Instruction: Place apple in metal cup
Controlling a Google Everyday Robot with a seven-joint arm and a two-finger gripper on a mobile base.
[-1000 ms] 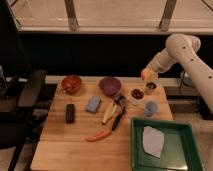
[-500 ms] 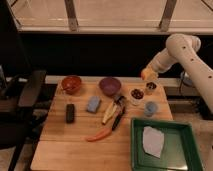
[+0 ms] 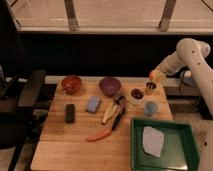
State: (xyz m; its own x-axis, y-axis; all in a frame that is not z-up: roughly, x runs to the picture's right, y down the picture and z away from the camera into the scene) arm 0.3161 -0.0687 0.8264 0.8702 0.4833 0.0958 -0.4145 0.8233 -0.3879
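My gripper (image 3: pixel 154 76) hangs at the back right of the wooden table, at the end of the white arm coming in from the right. It is shut on the apple (image 3: pixel 152 75), a small yellow-orange fruit of which only a part shows. The metal cup (image 3: pixel 150 88), a small silver-grey cylinder, stands upright on the table directly below the gripper. The apple is above the cup's rim; whether it touches the rim I cannot tell.
Near the cup stand a glass with dark red contents (image 3: pixel 136 94) and a light blue cup (image 3: pixel 150 108). A purple bowl (image 3: pixel 110 85) and a red-brown bowl (image 3: pixel 71 84) sit at the back. A banana (image 3: pixel 109 113), a carrot (image 3: pixel 99 135), a blue sponge (image 3: pixel 93 104) and a green tray (image 3: pixel 186 150) with a white cloth also lie here.
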